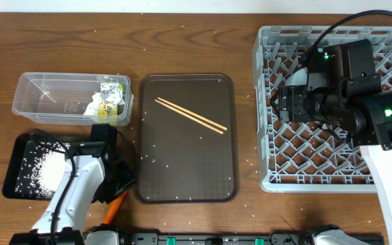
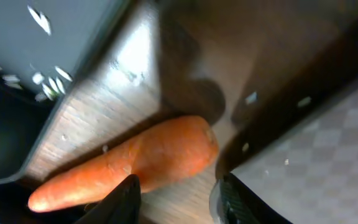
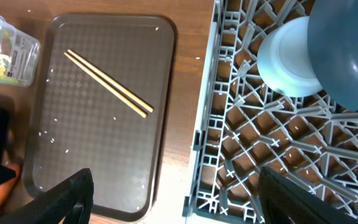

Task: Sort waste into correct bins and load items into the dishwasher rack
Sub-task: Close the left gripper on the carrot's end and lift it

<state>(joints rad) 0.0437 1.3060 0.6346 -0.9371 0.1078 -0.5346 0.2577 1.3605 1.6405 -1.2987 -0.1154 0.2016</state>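
A small orange carrot (image 2: pixel 135 160) lies on the wooden table between the black tray (image 2: pixel 17 93) and the brown serving tray (image 2: pixel 316 155). My left gripper (image 2: pixel 179 198) is part open right over it, the carrot's thick end between the jaws. From overhead the carrot (image 1: pixel 116 203) pokes out below the left gripper (image 1: pixel 120 185). My right gripper (image 3: pixel 185 199) hangs open over the dishwasher rack's (image 3: pixel 260 149) left edge, holding nothing. A dark-blue plate (image 3: pixel 347 56) and a pale bowl or cup (image 3: pixel 288 62) stand in the rack. The chopsticks (image 1: pixel 190 114) lie on the serving tray.
The clear tub (image 1: pixel 53 95) at the back left holds the yellow-green wrapper (image 1: pixel 112 97) and white paper. White rice (image 1: pixel 43 170) is heaped in the black tray (image 1: pixel 19 146). Rice grains are scattered over the table and the serving tray (image 1: pixel 186 177). The rack (image 1: pixel 298 163) fills the right side.
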